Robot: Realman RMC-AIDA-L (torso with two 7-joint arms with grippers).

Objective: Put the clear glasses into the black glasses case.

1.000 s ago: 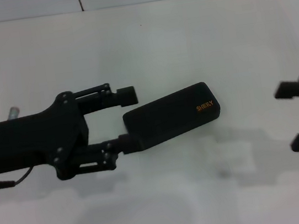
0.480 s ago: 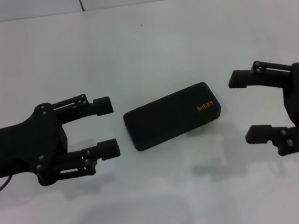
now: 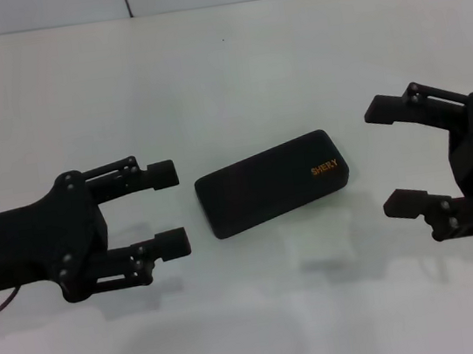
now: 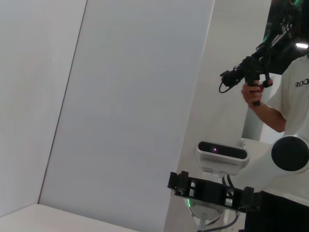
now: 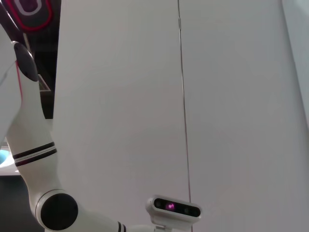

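Nearest the robot, the white table (image 3: 222,73) shows only a faint oval smear in front of the arms; it may be a reflection, and no glasses can be made out anywhere in the views.

A little farther out, the 2 grippers flank the case. The left gripper (image 3: 169,209) hovers just beside the case's left end, its fingers (image 3: 162,175) spread wide with nothing between them. The right gripper (image 3: 394,155) sits near the right end, a bit farther off, likewise wide open and holding nothing. Neither touches the case.

Between them lies the case (image 3: 271,183), lid shut, flat on the table and skewed, its right end with the orange lettering turned away from the robot.

Judging by its look, the case is a stiff, light shell with a matte skin that should grip well, but it would slide on the smooth table if pushed from 1 side. A hold across its short width, or 1 gripper bracing the base while the other lifts the lid edge, seems soundest. The lid must be opened before anything goes in.

The wrist views show only walls, the robot's body and a person beyond.
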